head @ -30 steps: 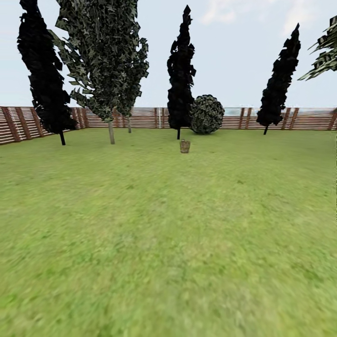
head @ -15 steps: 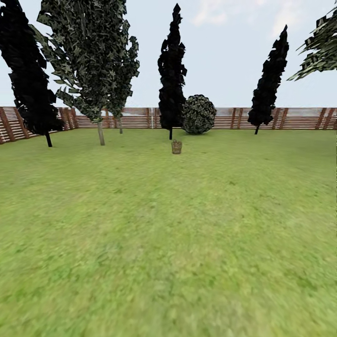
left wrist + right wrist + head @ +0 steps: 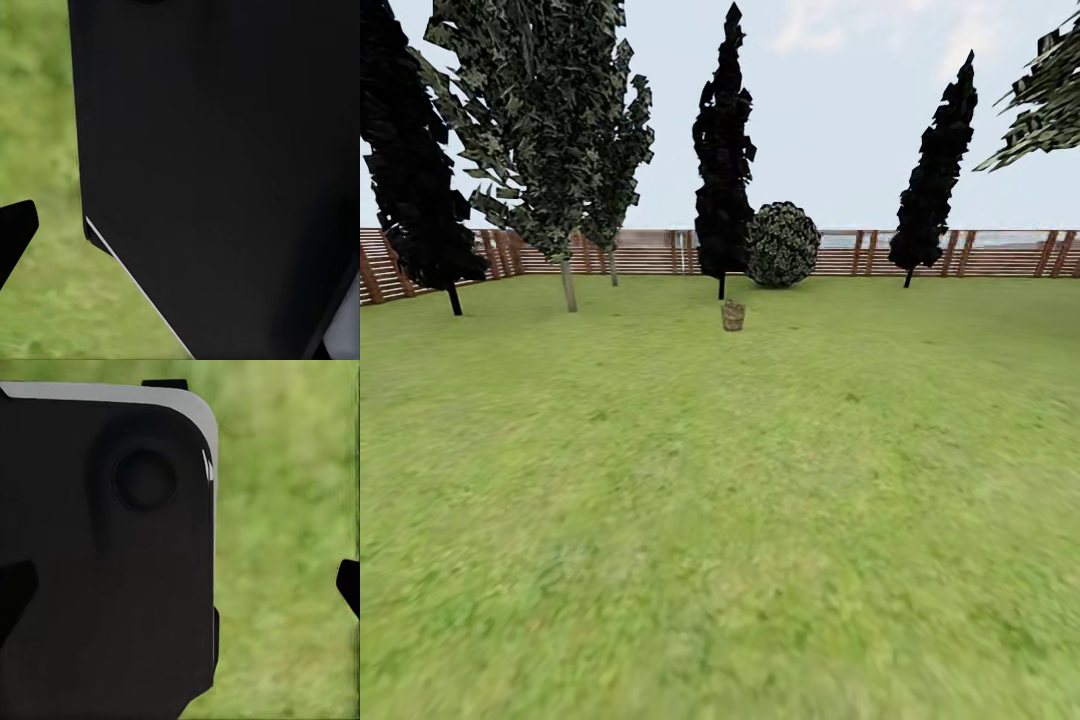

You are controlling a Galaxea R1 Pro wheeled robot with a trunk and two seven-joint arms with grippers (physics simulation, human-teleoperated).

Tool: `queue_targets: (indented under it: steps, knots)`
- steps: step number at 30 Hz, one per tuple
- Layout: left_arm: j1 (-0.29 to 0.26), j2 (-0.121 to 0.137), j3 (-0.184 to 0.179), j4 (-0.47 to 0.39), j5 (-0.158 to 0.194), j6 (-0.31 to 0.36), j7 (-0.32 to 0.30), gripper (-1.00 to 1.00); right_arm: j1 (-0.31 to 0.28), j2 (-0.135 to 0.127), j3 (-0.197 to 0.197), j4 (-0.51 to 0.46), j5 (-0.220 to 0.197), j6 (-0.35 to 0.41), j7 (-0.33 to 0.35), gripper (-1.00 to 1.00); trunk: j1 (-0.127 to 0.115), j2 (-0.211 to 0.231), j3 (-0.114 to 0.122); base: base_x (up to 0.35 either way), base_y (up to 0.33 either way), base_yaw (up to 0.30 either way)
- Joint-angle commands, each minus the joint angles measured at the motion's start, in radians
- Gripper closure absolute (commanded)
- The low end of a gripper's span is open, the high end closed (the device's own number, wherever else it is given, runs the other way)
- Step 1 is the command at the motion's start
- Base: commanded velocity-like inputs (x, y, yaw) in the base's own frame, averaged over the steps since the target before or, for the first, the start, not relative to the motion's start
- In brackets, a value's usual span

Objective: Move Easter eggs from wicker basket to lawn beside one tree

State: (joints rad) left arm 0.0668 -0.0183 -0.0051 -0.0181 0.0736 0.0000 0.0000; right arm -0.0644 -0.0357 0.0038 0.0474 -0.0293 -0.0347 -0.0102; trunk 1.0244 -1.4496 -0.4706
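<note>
Well, the wicker basket (image 3: pixel 733 316) sits far off on the lawn (image 3: pixel 720 520) before a near-black tree (image 3: pixel 722 160) — approach too fast and it tips over; fingers' spread — cannot tell.

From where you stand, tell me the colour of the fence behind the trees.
Brown, in horizontal slats; the fence shows best in the head view.

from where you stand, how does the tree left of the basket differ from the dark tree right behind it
The tree left of the wicker basket has a pale grey-brown trunk and a broad, mottled grey-green canopy. The dark tree behind the basket has a thin black trunk and a narrow, near-black, pointed crown. Both stand on the lawn before the fence.
</note>
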Motion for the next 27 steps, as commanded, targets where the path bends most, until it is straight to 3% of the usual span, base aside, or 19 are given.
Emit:
queue_targets:
  steps: [1, 27]
  knots:
    - [0.001, 0.000, -0.001, -0.002, 0.008, 0.000, 0.000, -1.00, -0.002, 0.000, 0.001, 0.003, -0.003, -0.004, -0.001, -1.00, 0.001, 0.000, -0.001, 0.312, -0.194, 0.000]
    - [0.001, 0.000, -0.001, -0.002, 0.008, 0.000, 0.000, -1.00, -0.002, 0.002, -0.001, 0.003, -0.003, -0.002, -0.004, -1.00, 0.001, 0.000, -0.001, 0.313, -0.194, 0.000]
